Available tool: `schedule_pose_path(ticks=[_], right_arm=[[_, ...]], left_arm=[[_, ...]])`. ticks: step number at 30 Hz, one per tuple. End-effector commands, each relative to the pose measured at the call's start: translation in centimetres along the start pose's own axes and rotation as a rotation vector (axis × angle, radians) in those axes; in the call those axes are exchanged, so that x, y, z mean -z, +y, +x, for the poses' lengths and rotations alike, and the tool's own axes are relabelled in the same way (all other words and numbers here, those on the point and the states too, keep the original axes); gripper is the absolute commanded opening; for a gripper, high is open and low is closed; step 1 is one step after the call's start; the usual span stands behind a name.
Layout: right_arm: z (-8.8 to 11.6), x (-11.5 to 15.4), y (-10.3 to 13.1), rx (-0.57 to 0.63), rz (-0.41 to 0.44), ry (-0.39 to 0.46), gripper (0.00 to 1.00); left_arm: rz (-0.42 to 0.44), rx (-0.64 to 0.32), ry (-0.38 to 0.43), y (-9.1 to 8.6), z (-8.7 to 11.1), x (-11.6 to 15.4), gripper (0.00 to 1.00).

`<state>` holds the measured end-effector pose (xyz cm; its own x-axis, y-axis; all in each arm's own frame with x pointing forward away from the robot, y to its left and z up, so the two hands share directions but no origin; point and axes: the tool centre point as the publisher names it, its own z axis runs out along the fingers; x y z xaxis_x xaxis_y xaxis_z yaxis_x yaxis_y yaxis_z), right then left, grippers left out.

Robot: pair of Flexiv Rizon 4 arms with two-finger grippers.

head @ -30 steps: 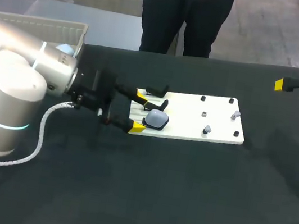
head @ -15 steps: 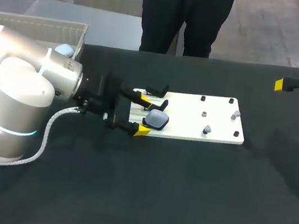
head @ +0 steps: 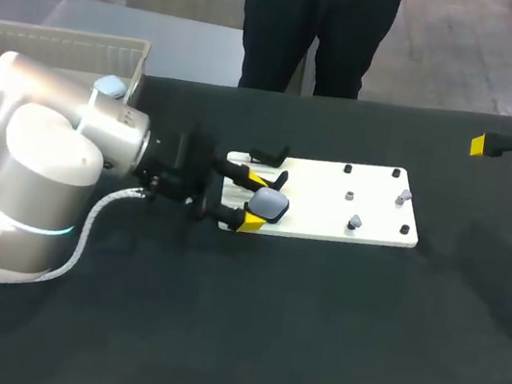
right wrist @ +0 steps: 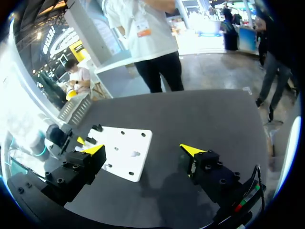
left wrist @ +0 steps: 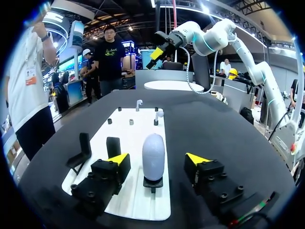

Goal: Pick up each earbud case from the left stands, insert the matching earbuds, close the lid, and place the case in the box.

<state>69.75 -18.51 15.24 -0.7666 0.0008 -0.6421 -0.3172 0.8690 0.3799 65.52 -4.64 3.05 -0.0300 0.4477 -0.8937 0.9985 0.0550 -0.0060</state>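
Fingers apart, the left gripper [left wrist: 157,160] is straddling the case [left wrist: 153,153]; the grasp is calling for centring, then lifting straight off its stand [left wrist: 153,184]

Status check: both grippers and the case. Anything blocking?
Left gripper open, straddling the earbud case, no contact. Case on its holder, lid shut. Right gripper open, empty, away from the board. Black stand close beside one left finger.

Left hand [head: 252,201] closer, now astride the case [head: 269,205].
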Motion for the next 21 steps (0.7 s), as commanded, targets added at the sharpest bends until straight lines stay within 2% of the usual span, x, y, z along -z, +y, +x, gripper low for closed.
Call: schedule_pose_path(ticks=[1,3,6,21], right_arm=[[0.0,-0.1,-0.07,0.001,-0.002,0.0,1.0],[0.0,-0.1,-0.07,0.001,-0.002,0.0,1.0],[0.0,-0.1,-0.07,0.001,-0.002,0.0,1.0],[0.0,-0.1,-0.07,0.001,-0.002,0.0,1.0]], left_arm=[[0.009,-0.002,-0.008,0.54,0.26,-0.69,0.65],[0.014,-0.002,-0.012,0.62,0.28,-0.83,0.62],[0.021,-0.003,-0.014,0.63,0.25,-1.07,0.49],[0.04,0.005,-0.022,0.6,0.41,-1.44,0.46]])
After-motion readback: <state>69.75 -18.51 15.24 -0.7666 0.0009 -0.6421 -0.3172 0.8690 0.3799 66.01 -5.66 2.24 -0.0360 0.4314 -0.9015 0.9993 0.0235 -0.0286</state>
